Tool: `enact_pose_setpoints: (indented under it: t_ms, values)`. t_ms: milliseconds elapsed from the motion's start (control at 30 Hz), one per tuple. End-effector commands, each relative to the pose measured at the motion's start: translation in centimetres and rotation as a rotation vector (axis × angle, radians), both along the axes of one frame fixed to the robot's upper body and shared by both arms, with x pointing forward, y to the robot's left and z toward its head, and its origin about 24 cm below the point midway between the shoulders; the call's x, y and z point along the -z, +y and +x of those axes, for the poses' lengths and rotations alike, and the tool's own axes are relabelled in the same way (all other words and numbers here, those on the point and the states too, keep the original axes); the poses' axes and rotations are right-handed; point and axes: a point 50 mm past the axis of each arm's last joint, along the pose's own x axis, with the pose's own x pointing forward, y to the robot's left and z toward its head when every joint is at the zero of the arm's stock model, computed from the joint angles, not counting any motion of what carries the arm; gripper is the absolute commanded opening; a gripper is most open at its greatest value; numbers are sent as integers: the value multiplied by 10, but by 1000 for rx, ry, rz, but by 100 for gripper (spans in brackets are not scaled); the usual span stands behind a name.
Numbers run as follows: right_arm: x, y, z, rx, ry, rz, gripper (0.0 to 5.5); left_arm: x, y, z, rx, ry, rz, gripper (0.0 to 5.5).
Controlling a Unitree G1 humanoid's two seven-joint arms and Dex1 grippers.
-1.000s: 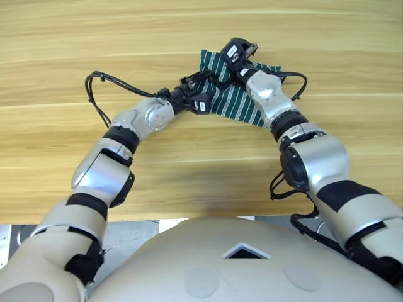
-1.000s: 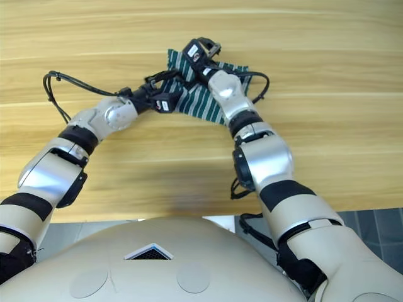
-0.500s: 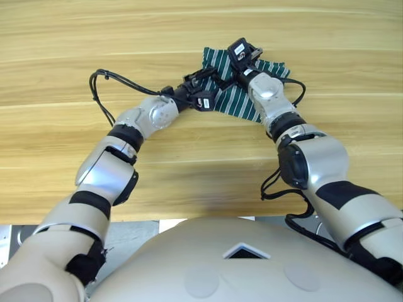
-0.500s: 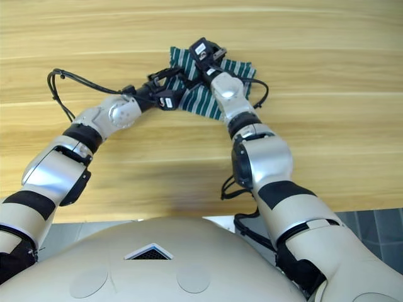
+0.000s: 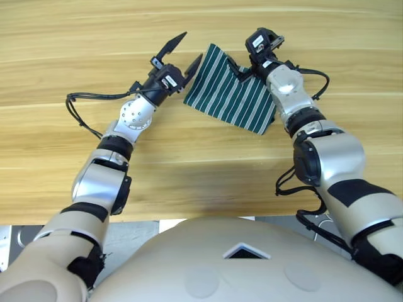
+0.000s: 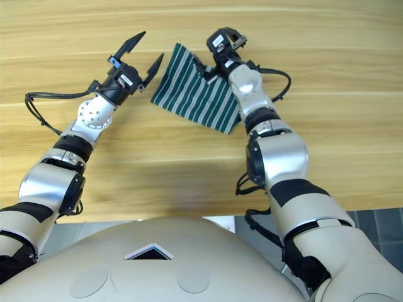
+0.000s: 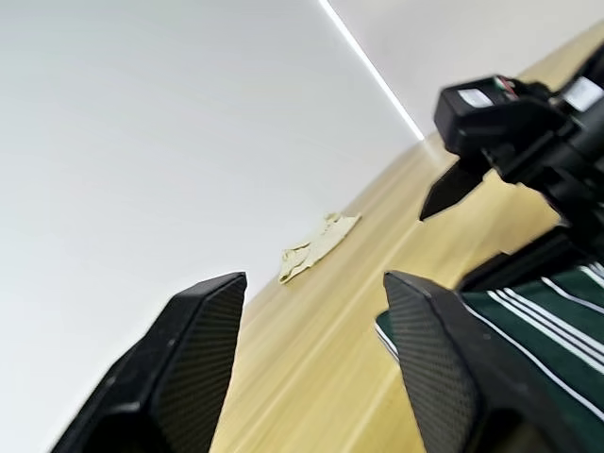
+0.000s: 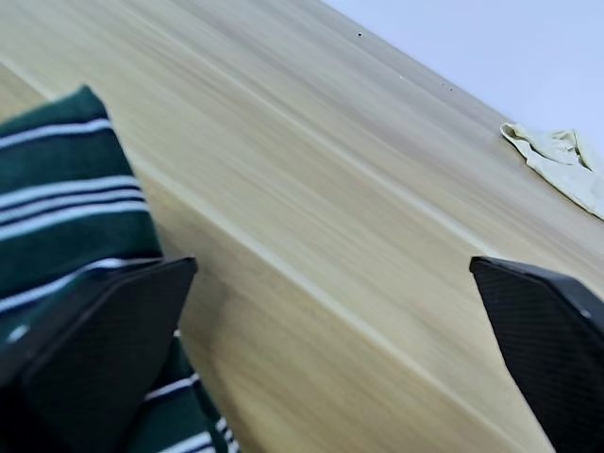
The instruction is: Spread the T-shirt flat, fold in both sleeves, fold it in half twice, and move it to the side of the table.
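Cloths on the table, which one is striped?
The dark green folded T-shirt with white stripes; the other, a pale crumpled cloth farther along the table, is plain.

One T-shirt [image 5: 228,95], one pale cloth [image 7: 319,247], one table [image 5: 189,170], two grippers: left gripper [image 5: 192,45], right gripper [image 8: 332,267]

Head pair steeply down over table [image 5: 189,182]; wrist cameras low, close

The T-shirt [image 5: 227,94], just beside the left gripper [image 5: 193,44], is soft-looking matt cloth with stripes. The fingers [image 7: 203,349] of that gripper are black, with a fine woven texture and a faint sheen. The table [image 5: 189,163] under them is smooth light wood with visible grain.
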Motion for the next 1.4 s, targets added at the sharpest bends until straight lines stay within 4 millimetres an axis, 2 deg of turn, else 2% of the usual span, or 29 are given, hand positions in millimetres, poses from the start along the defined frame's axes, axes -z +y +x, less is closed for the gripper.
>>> enact_pose_setpoints:
  t_ms: [33,100,167,267,367,467,533,600,700,767,867,933,1000,1067,1233,1300,1400]
  values:
    - [-26,-10,12,125,-126,140,534,8,-2,-2,7,28,62,271]
    - [-42,-26,19,247,-207,218,534,10,-2,-2,1,33,75,271]
    - [-52,-35,21,285,-262,272,534,11,0,-2,-11,33,72,271]
    - [-55,-25,16,157,-317,264,534,9,5,-1,-37,33,38,271]
    - [-38,-2,-3,-102,-324,146,534,6,11,0,-76,23,-12,271]
    - [-13,9,-22,-287,-266,18,534,0,16,4,-120,7,-56,271]
    - [4,11,-32,-371,-201,-71,534,-3,26,12,-210,18,-82,271]
    - [21,3,-35,-340,-123,-193,534,-5,42,22,-345,64,-129,271]
    - [42,-21,-35,-189,3,-354,534,-10,59,30,-475,95,-227,271]
    - [52,-45,-36,-42,74,-438,534,-12,66,32,-514,102,-263,271]
    - [55,-109,-43,320,152,-487,534,-10,70,31,-531,120,-278,271]
    - [54,-152,-57,530,185,-487,534,-4,71,29,-548,141,-277,271]
    - [55,-193,-79,710,226,-455,534,4,72,25,-567,175,-281,271]
    - [53,-220,-97,801,246,-452,534,11,72,22,-584,203,-283,271]
    - [42,-256,-119,888,228,-481,534,21,74,17,-608,245,-279,271]
    - [35,-260,-118,887,188,-462,534,24,76,15,-621,260,-274,271]
    - [20,-256,-104,854,76,-391,534,28,79,13,-638,281,-270,271]
